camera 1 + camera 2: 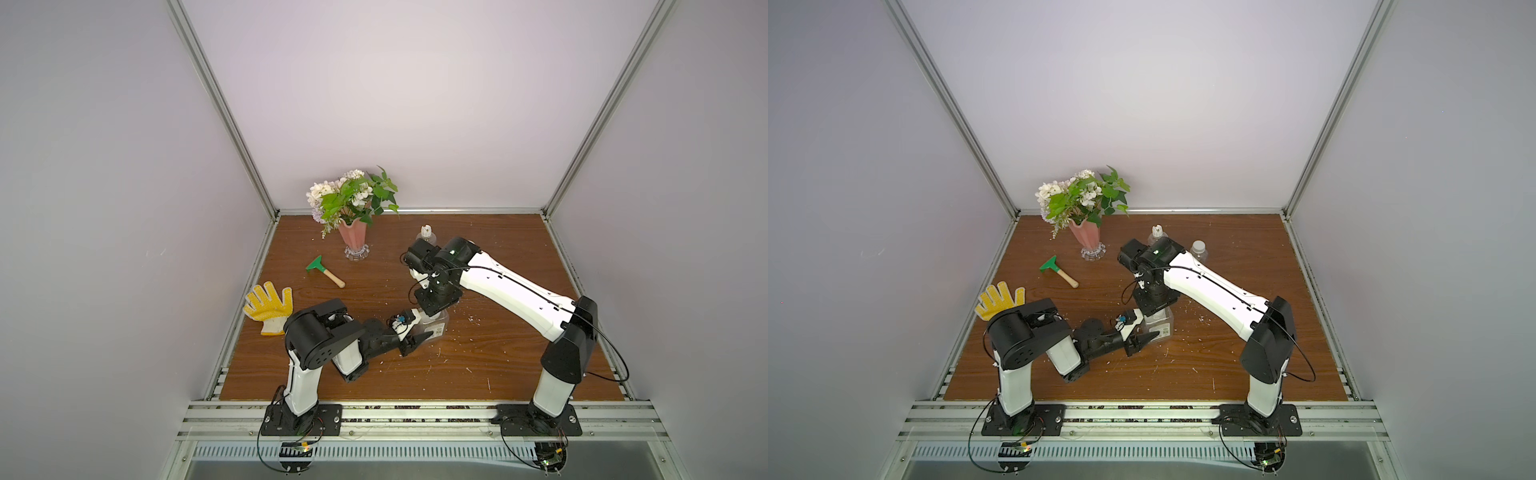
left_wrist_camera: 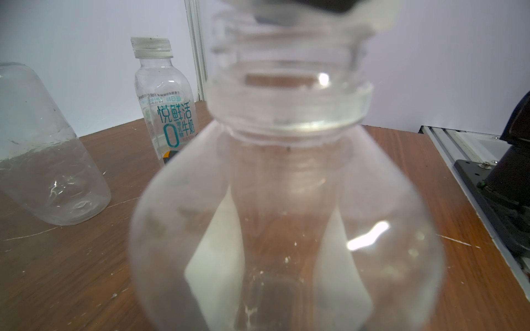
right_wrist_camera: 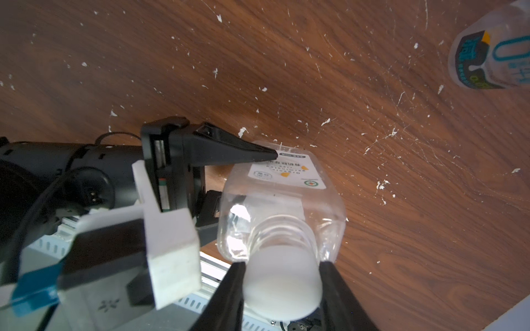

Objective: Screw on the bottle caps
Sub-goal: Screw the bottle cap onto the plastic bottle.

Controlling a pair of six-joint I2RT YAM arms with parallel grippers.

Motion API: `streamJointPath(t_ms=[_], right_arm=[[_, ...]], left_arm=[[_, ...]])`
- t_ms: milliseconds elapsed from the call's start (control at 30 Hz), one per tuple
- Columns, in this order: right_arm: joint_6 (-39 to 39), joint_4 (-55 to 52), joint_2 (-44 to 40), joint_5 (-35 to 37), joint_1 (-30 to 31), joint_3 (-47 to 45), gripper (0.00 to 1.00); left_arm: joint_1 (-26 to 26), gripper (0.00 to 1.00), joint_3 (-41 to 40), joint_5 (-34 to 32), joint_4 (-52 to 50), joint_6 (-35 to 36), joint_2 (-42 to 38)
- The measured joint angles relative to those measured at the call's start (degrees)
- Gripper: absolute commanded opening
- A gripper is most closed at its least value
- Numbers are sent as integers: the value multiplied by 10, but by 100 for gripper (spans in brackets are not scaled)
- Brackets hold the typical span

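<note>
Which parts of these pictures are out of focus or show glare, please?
Left wrist view: the square bottle fills the frame, blurred, with a glare streak; the slim bottle behind is sharp. Right wrist view: the cap is soft, the table grain crisp. Both top views: even light, faint shadows.

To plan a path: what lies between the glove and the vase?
A green tool with a wooden handle, between glove and vase, shown in both top views.

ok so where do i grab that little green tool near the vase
Take the wooden handle, coming straight down and closing across its width. The green tool lies flat on the table; its handle is narrow, while the head is wide and thin.
</note>
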Motion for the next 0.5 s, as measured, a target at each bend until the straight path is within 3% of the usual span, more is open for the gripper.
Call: streamJointPath(t_ms=[500], right_arm=[[-2,0,1,3,0,0,42]], left_arm=[[0,53,0,0,0,0,0]])
